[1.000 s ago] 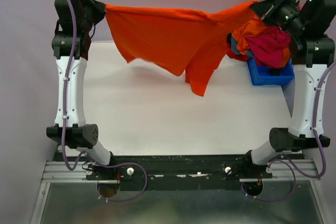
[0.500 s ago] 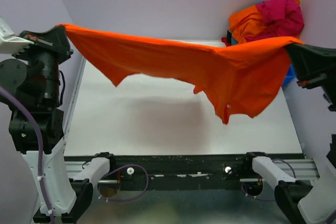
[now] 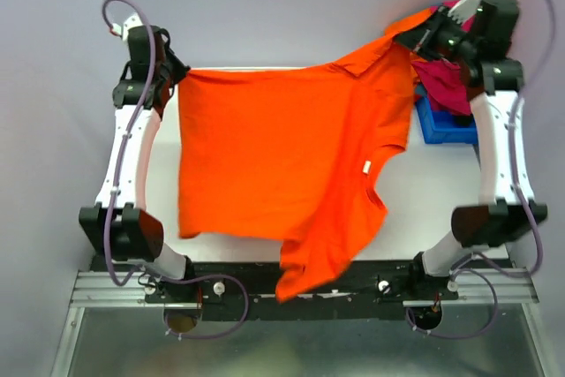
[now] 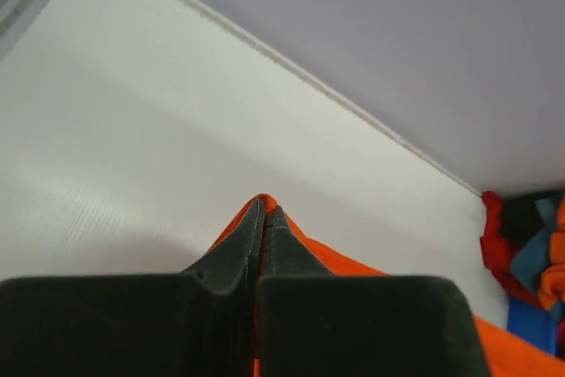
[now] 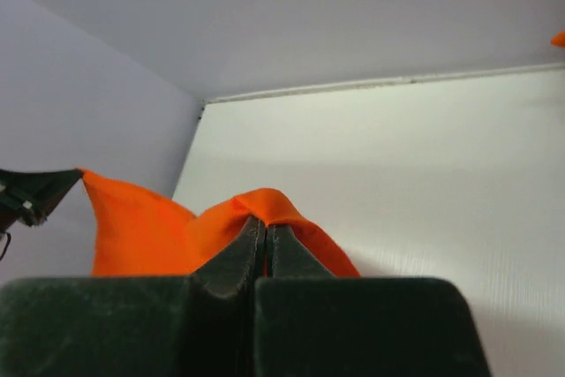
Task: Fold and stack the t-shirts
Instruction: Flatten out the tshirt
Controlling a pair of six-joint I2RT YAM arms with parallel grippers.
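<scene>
While left fingers [image 4: 237,252] and right fingers [image 5: 231,260] pinch one orange t-shirt [image 3: 265,156], one blue bin [image 3: 438,124] holds magenta shirt [image 3: 444,86].

Bright orange t-shirt [image 3: 265,156], blue bin [image 3: 439,124], white table [image 3: 441,184]

The white table [image 3: 433,192] bears a blue bin [image 3: 441,125] at its far right corner, with the orange t-shirt [image 3: 274,156] held up above it.

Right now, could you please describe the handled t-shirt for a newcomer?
Over the table, the bright orange t-shirt spreads, pinched by the left gripper and right gripper. The other shirts lie bunched in the blue bin; it alone is opened out.
</scene>
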